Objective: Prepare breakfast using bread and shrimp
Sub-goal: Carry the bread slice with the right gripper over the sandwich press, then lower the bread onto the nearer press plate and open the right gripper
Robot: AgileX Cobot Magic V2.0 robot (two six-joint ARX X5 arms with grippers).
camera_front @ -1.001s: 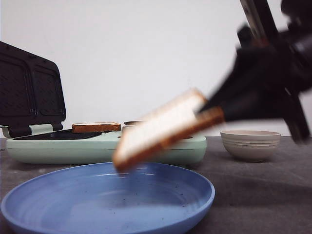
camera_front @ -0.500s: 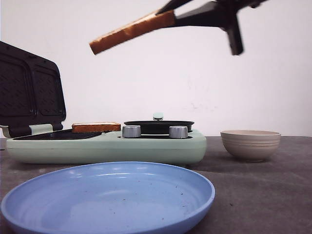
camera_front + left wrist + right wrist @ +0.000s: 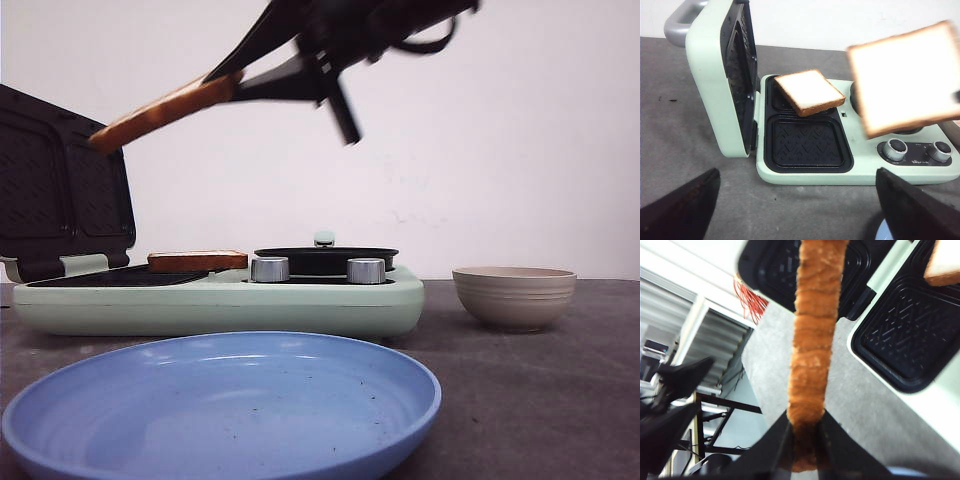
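Front view: blurred, seemingly golden-crusted bread slice [image 3: 165,110], tilted.

Front view sits low behind the blue plate [image 3: 225,400]; both wrist views look down on the sandwich maker [image 3: 850,150].

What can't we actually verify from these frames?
- Shrimp: seen in no view.
- Beige bowl contents: front view, its rim hides the inside.
- Black pan contents: front view is edge-on; in the left wrist view the held bread slice covers it.
- Right gripper: motion-blurred in the front view.
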